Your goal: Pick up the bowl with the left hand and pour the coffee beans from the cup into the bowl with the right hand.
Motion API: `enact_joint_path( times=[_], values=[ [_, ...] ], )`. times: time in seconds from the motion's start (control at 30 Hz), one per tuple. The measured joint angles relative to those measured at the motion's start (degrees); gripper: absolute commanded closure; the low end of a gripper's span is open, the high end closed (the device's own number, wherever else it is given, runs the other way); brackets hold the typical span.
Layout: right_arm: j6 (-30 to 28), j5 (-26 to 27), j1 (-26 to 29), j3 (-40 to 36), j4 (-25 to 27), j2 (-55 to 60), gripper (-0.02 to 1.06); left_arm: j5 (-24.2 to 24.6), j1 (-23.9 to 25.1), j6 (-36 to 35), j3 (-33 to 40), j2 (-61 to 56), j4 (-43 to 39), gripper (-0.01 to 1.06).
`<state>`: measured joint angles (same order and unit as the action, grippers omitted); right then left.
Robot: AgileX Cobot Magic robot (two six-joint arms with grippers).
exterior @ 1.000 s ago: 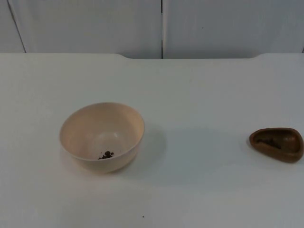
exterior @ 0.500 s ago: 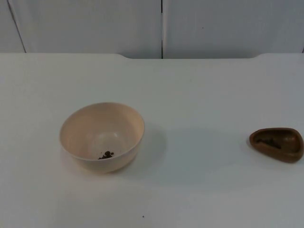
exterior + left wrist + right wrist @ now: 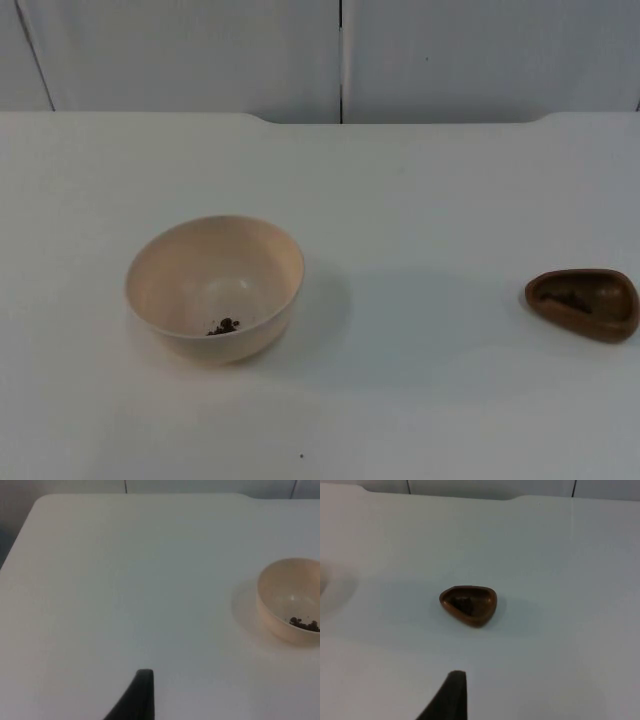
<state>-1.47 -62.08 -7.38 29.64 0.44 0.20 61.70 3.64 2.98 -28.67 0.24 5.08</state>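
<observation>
Bowl [image 3: 214,288] — cream, upright, a few coffee beans [image 3: 224,326] at its bottom — is set on the white table [image 3: 420,200]. Well apart stands the brown cup [image 3: 583,303], beans inside. Left gripper [image 3: 140,695] and right gripper [image 3: 451,696] are held apart from both; finger spread cannot be told.

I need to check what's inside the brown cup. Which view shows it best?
The right wrist view: the brown cup sits whole, its dark contents visible. The top view shows it at the picture's right edge, smaller.
</observation>
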Motion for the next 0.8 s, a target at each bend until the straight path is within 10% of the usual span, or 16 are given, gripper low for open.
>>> enact_joint_path(
  times=[0.8],
  values=[
    [0.0, 0.0, 3.34, 0.0, 0.0, 0.0, -0.01, 0.0, 0.0, 0.0, 0.0, 0.0, 0.0, 0.0]
  ],
)
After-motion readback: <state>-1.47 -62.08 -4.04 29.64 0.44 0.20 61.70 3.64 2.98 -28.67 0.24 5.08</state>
